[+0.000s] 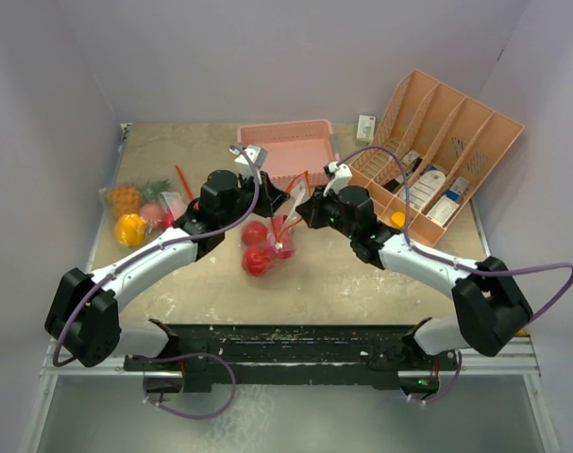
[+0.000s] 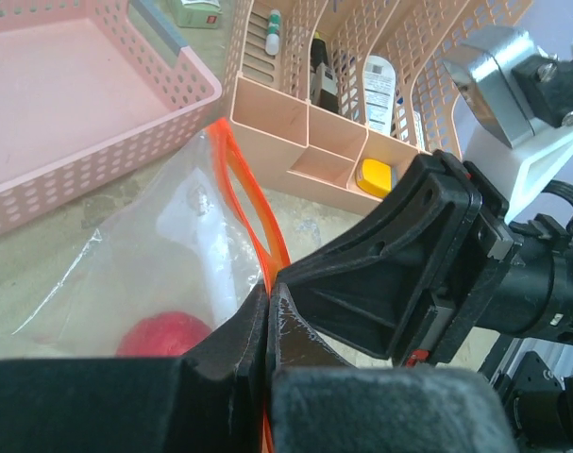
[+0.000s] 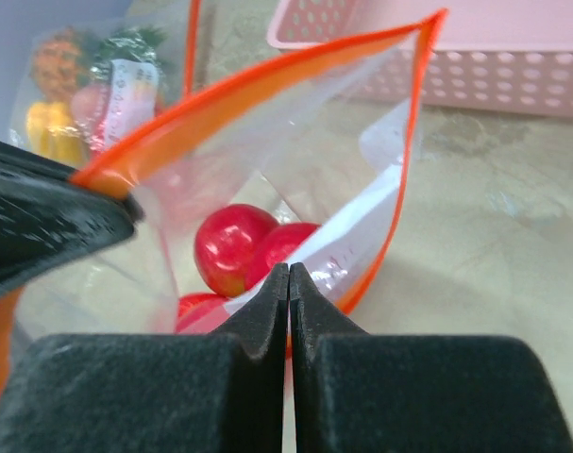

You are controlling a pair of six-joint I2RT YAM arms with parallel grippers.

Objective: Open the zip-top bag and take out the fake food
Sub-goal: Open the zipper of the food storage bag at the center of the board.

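From above you can see both sets of fingertips, pointing at each other across the mouth of the zip-top bag [image 1: 269, 247]; for the grips, go by the wrist cameras. In your left wrist view the left gripper [image 2: 269, 304] is clenched on the bag's orange zip strip, which runs straight into the seam between the fingers. The gripper body cuts off the lower part of the bag there. In the right wrist view the right gripper [image 3: 289, 281] is pinched shut on the opposite lip. The red fruits [image 3: 231, 247] overlap, so you cannot count them exactly, and you cannot tell whether the bag's bottom rests on the table [image 1: 362, 283] or hangs just above it. The bag sits mid-table between the grippers, just in front of the pink basket [image 1: 288, 140]. The divided organizer [image 1: 456, 123] stands to the right rear, near the right wrist. A second bag [image 1: 159, 209], holding a pineapple [image 1: 126, 198] and a yellow pepper [image 1: 130, 229], lies by the left edge, beside the left forearm. Bare tabletop runs from the bag toward the arm bases. The bag is clear film with an orange zip band, its mouth pulled into an open wedge, with a white patch on one wall and glossy round red fruits at the bottom.
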